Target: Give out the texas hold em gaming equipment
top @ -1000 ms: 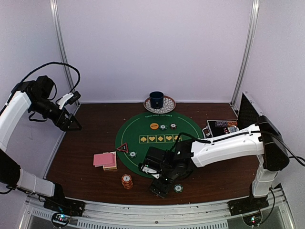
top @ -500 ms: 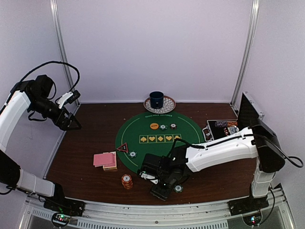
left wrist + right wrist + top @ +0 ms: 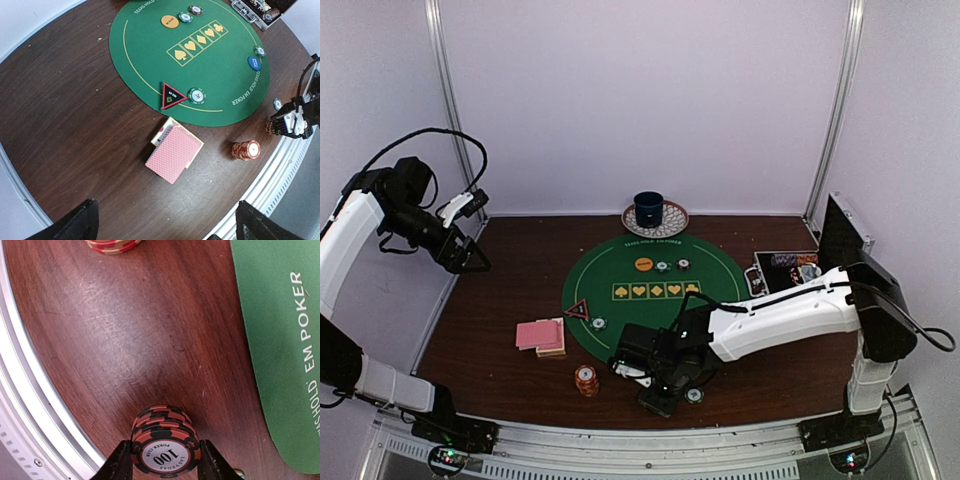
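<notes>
Right gripper [image 3: 164, 454] low just off the mat's [image 3: 620, 270] near edge, jaws pressed on both sides of a red stack [image 3: 162, 437] standing on bare wood, orange stack [image 3: 586, 379] off the mat's near-left edge, cards [image 3: 541, 335] left of the mat, left gripper [image 3: 470, 258] spread wide, empty, raised far left of the mat

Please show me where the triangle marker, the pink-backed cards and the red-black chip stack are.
triangle marker [image 3: 172, 96], left wrist view, on its black centre.
pink-backed cards [image 3: 175, 154], left wrist view, on the top card's back.
red-black chip stack [image 3: 162, 440], right wrist view, on the top chip's striped edge.
</notes>
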Controlling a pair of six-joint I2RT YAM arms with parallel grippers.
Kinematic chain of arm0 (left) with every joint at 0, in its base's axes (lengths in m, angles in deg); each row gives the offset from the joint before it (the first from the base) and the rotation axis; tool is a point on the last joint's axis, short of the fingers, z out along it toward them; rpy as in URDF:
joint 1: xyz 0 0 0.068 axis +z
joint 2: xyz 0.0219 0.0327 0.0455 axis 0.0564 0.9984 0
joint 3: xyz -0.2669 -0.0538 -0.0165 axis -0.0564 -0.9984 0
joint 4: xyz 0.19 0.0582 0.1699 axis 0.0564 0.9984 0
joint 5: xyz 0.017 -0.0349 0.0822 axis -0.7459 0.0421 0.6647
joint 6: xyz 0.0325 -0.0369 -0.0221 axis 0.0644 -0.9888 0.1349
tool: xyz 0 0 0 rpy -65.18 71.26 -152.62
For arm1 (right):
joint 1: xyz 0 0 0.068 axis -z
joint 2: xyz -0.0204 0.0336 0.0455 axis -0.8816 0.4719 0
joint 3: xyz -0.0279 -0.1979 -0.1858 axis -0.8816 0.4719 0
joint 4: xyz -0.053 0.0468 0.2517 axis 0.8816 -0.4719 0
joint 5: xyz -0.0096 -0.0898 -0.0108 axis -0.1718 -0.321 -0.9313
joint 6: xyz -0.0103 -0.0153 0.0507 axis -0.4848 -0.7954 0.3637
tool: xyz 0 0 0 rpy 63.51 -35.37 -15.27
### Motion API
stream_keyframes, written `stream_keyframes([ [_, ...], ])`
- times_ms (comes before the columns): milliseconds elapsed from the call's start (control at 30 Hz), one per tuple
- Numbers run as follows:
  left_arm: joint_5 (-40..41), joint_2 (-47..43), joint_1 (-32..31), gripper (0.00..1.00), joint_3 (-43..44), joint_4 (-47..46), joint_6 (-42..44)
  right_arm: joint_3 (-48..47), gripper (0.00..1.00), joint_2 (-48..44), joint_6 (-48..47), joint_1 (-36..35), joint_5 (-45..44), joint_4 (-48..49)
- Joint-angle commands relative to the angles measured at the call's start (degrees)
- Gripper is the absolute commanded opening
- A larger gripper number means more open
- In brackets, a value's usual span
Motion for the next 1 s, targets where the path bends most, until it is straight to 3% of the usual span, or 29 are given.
stream_keyframes([
  [0,-0.3,-1.2,-0.1,0.98,1.4,0.4,0.3,-1.3,0.41,0.1,-0.5,-0.3,-0.8,-0.2],
  [600,-0.4,-1.3,-0.1,0.98,0.8,0.3,0.7,-11.8,0.37,-0.2,-3.9,2.9,-6.2,-6.9],
  [967,0.0,-1.2,-0.1,0.98,0.1,0.3,1.1,-31.5,0.37,16.6,-5.1,11.8,-5.3,-6.2],
])
